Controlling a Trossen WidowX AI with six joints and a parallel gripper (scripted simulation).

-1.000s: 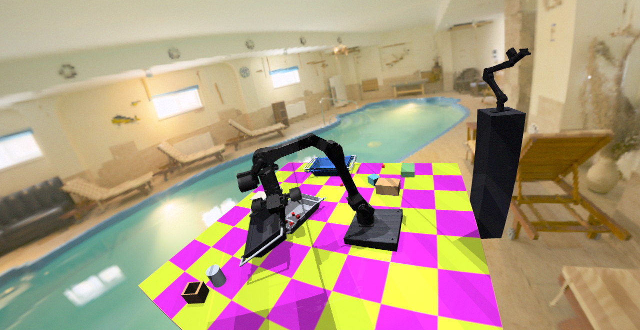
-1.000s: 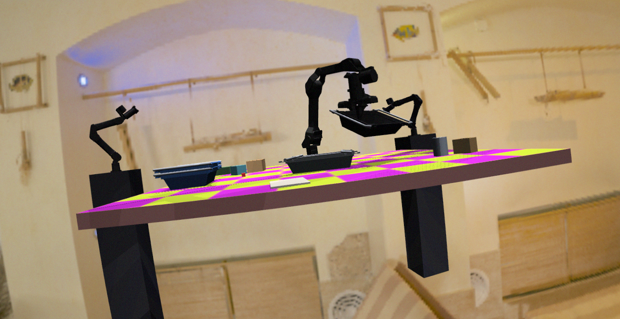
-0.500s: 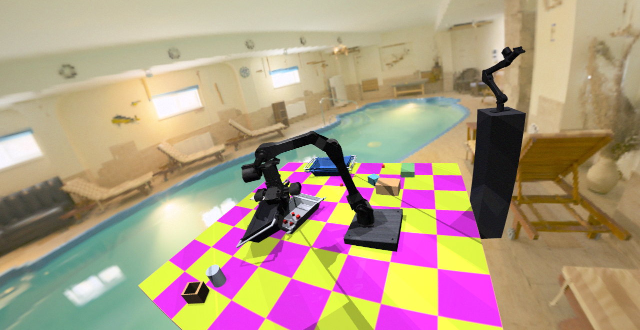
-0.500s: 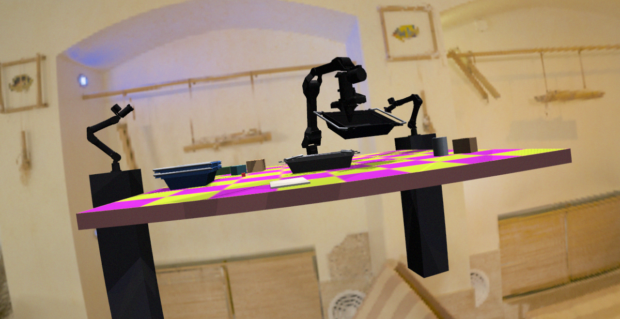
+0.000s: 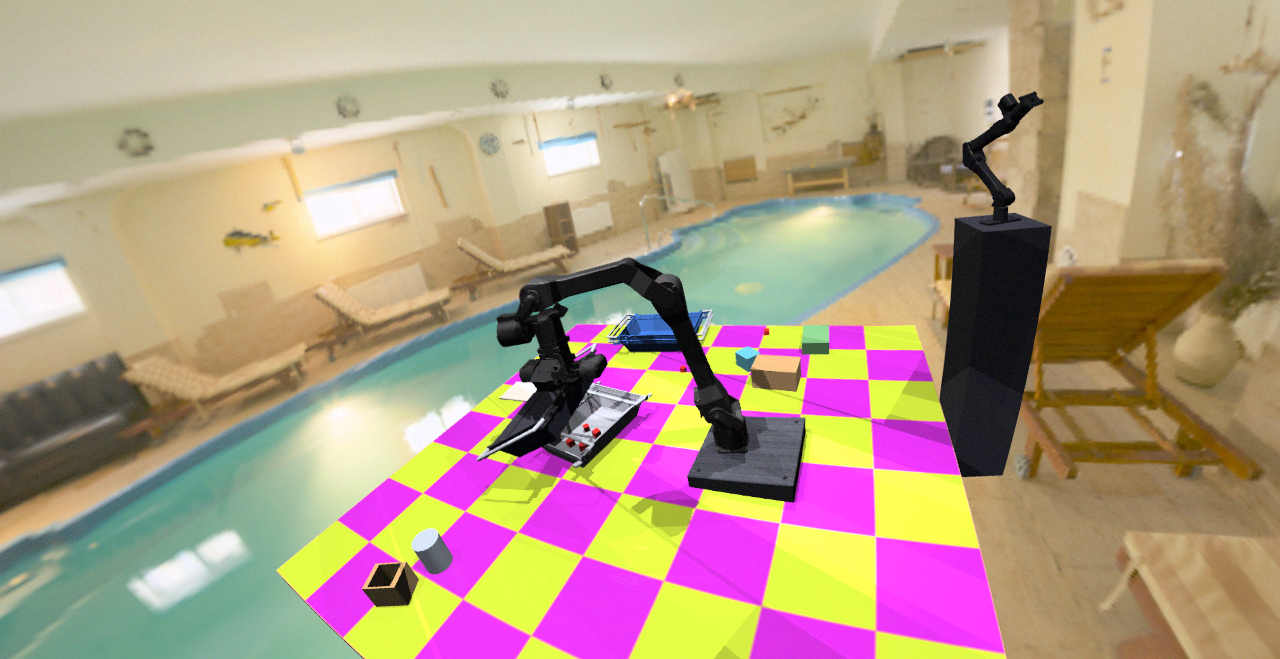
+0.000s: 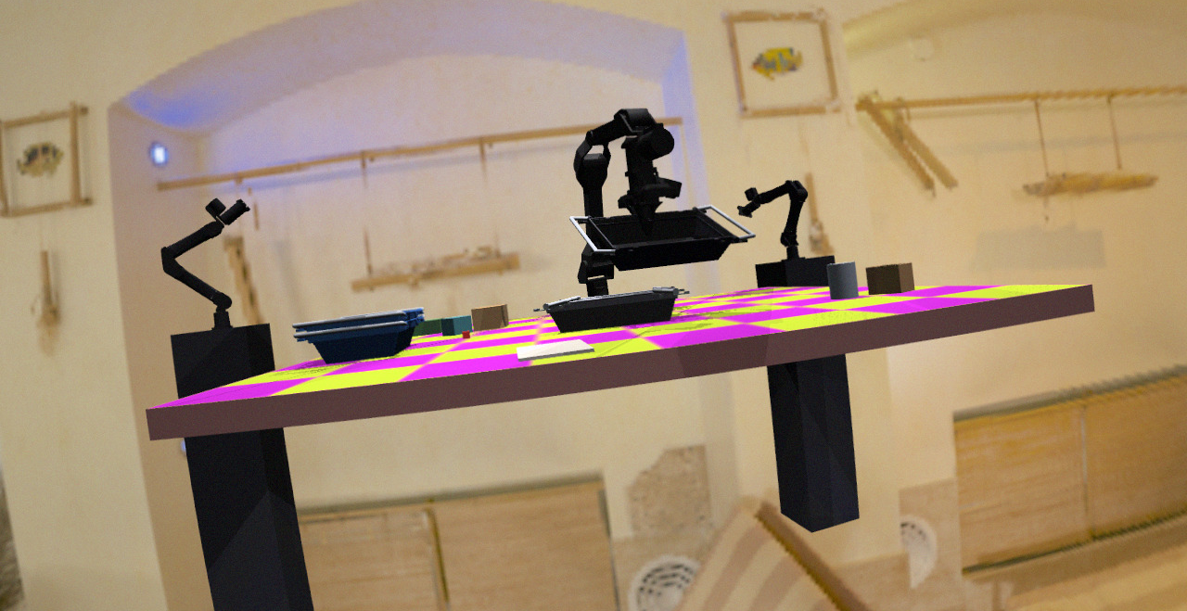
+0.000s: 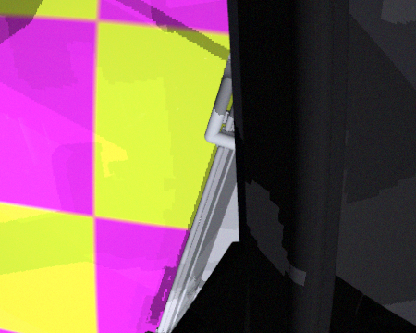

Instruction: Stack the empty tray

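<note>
My gripper (image 6: 649, 222) is shut on the long side wall of the empty black tray (image 5: 521, 433) (image 6: 673, 252) (image 7: 384, 139). It holds that tray in the air, slightly tilted, with its wire bars out over both ends. The loaded tray (image 5: 619, 402) (image 6: 614, 311) (image 7: 201, 231) stands on the table, below and partly behind the held tray in the top view. Several red blocks (image 5: 588, 427) lie in it. A corner of one of its pale wire bars (image 7: 211, 135) shows at its rim in the wrist view. The held tray hides much of it there, and I cannot tell how both bars lie.
A blue tray (image 5: 657, 331) (image 6: 364, 347) stands at the table's far end. A tan block (image 5: 776, 372) (image 6: 490, 316), a teal block (image 5: 745, 358) and a green block (image 5: 815, 340) are near it. A grey cylinder (image 5: 432, 551) (image 6: 842, 280) and an open brown box (image 5: 390, 594) (image 6: 889, 279) stand opposite.
</note>
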